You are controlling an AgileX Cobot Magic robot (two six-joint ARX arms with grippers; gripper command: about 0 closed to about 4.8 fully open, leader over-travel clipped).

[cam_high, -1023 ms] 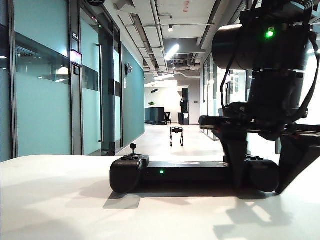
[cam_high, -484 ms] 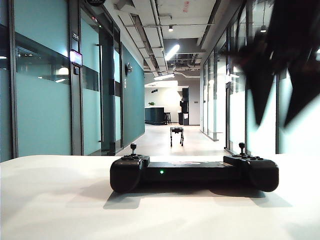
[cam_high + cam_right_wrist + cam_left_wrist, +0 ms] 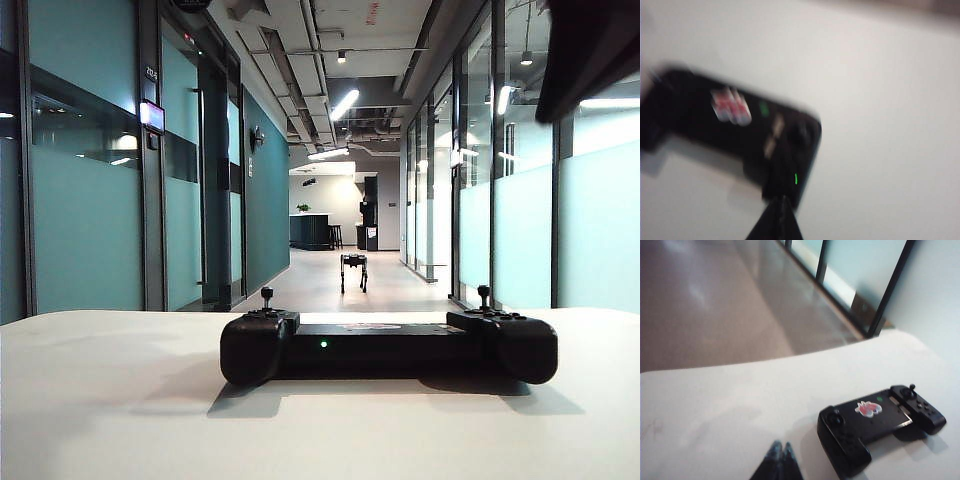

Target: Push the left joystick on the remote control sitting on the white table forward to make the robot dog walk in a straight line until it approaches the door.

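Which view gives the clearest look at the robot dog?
The exterior view: the robot dog stands small but sharp down the corridor beyond the remote control. Neither wrist view shows it; both look down at the white table.

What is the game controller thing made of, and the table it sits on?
The remote control looks like matte black plastic: dull, rounded grips with soft highlights, and a tiny green light in its middle bar. The white table looks smooth and matte, maybe laminate or painted board; it shows soft shadows and no clear reflections. I can't tell for sure.
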